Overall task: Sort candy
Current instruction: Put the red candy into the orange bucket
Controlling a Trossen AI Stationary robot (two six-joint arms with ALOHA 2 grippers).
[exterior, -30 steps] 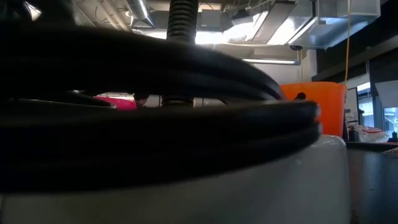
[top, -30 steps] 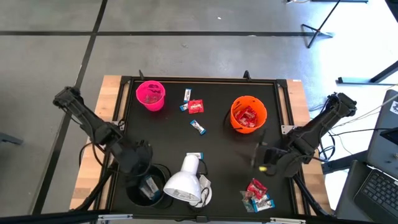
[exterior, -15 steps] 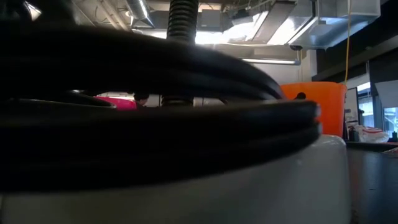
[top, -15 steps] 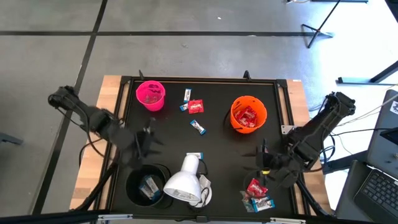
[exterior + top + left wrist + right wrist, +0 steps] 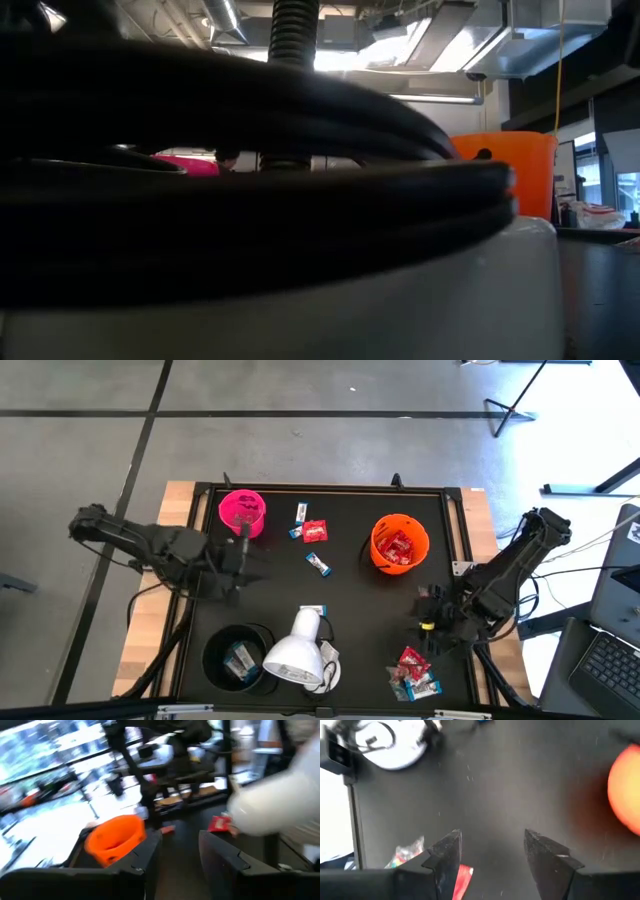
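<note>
Left gripper (image 5: 243, 556) parted, empty, beside pink cup (image 5: 241, 512); right gripper (image 5: 430, 615) spread, empty, above candy (image 5: 413, 671)

Pink cup (image 5: 241, 513), orange cup (image 5: 399, 544), black cup (image 5: 238, 656), white lamp head (image 5: 294, 656).

Both arms are dark, jointed and slim, with black cables trailing from their bases. Each claw, left claw (image 5: 177, 855) and right claw (image 5: 492, 852), has two flat, angular black fingers. A small yellow mark sits just behind the right claw.
</note>
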